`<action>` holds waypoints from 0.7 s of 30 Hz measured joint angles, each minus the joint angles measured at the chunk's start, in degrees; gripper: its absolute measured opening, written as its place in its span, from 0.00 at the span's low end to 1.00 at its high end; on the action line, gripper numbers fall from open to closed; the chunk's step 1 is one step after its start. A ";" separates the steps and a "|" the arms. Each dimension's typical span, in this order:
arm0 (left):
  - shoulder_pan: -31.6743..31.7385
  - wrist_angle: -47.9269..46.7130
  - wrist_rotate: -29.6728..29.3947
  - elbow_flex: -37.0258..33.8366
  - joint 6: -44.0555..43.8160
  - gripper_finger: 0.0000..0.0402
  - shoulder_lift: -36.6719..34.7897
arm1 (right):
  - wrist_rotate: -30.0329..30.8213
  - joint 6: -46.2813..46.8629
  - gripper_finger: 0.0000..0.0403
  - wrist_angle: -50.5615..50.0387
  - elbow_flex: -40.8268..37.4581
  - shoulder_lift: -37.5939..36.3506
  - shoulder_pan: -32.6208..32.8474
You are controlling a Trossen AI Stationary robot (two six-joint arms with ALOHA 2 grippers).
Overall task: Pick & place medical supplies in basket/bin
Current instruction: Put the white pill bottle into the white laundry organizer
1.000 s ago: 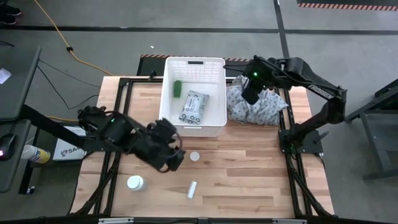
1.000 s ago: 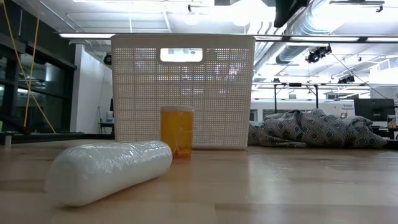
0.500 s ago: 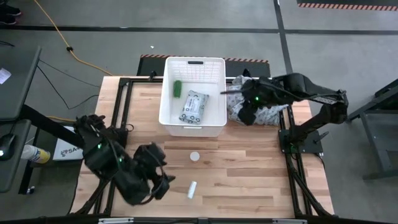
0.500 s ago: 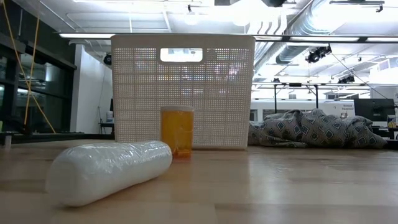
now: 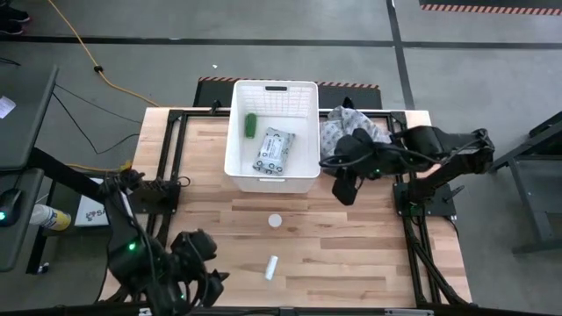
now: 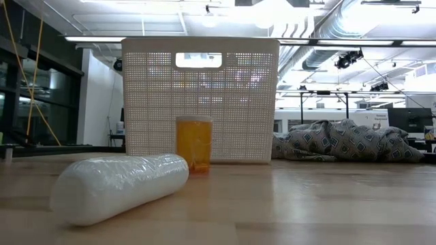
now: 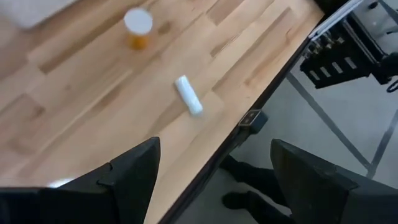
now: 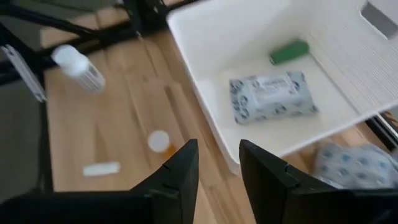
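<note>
- Left gripper: at about 7 o'clock on the counter, near its front edge. In the left wrist view the jaws stand wide apart with nothing between them. It hangs over the spot where I would expect a white bottle, so it may be lining up for a grasp, though no bottle shows under it in the high view.
- White bottle: seen in the right wrist view and partly in the left one, standing near the counter's left side, toward the left arm.
- Tube: lies on its side at 6 o'clock, just right of the left gripper, not yet collected. In the low view it is nearest the camera.
- Orange vial: stands upright with a white cap near the counter's centre, between the tube and the bin, untouched.
- Bin: at 12 o'clock, handle slot to the far side. Inside lie the green cylinder at its left wall and the wipes packet flat on the floor, so part of the task looks done.
- Right gripper: at about 2 o'clock, just right of the bin's near corner, over bare counter. The right wrist view shows its jaws slightly apart and holding nothing; it looks toward the bin and the loose items, probably waiting its turn.
- Cloth: bunched at 1 o'clock beside the bin, partly under the right arm; no part of the job.
</note>
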 joint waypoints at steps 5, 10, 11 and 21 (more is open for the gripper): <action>-2.26 0.02 2.96 -2.68 -6.59 0.84 0.00 | 1.19 -0.12 0.27 3.12 0.00 0.00 1.97; -2.70 0.04 8.01 -5.94 -10.74 0.84 0.00 | 2.62 -0.15 0.27 4.12 0.00 0.00 2.98; -2.66 0.01 9.09 -6.59 -11.18 0.84 0.00 | 2.70 -0.15 0.27 4.15 0.00 0.02 3.13; -2.53 0.00 15.21 -12.81 -15.00 0.84 0.00 | 2.43 -0.15 0.27 4.11 0.00 1.30 4.36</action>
